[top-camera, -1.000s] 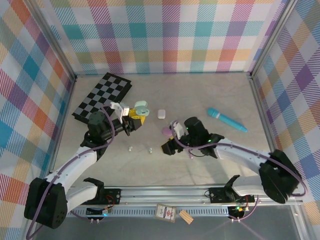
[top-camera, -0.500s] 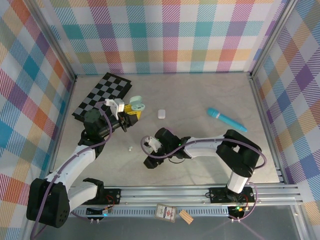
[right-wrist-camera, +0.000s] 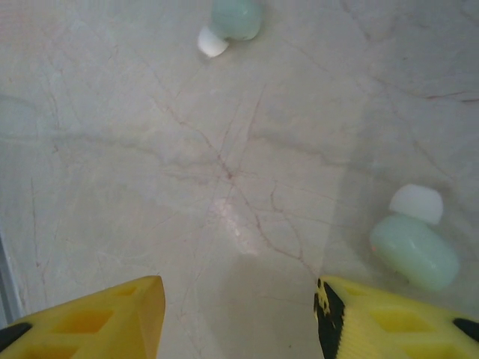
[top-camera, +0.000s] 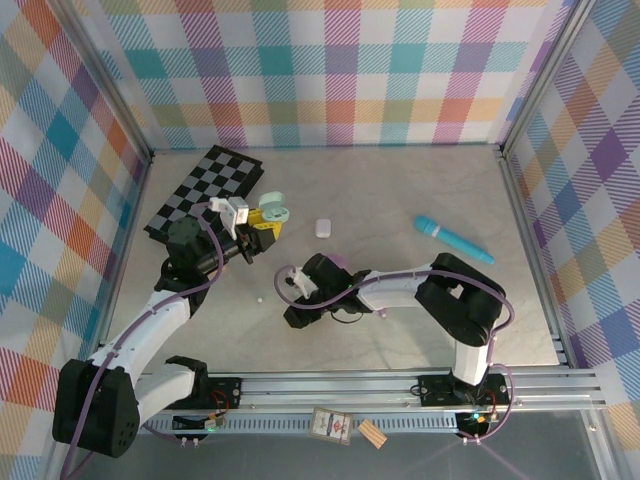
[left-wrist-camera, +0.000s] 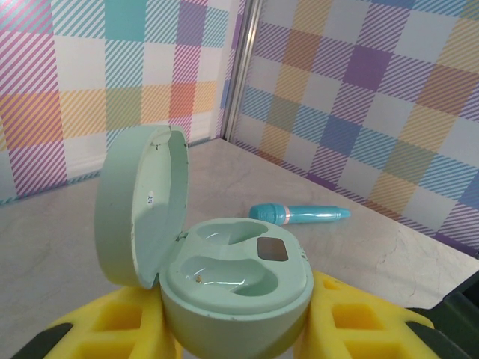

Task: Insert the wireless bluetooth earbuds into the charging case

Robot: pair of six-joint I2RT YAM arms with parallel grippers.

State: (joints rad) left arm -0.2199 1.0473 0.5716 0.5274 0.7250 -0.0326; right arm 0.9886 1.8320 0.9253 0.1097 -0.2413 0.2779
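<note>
The left end effector (left-wrist-camera: pixel 236 333) is clamped on the open pale green charging case (left-wrist-camera: pixel 232 284). The lid stands up and both wells are empty. The case is held over the left rear of the tabletop (top-camera: pixel 400 190), just beside the chessboard (top-camera: pixel 205 190). The right end effector (right-wrist-camera: pixel 239 310) hovers low near the tabletop's front middle, jaws apart over bare surface. Two pale green earbuds (right-wrist-camera: pixel 414 250) with white tips lie ahead of it, one near a finger, the other (right-wrist-camera: pixel 233 19) farther off. A turquoise stick (top-camera: pixel 455 240) lies toward the right edge.
</note>
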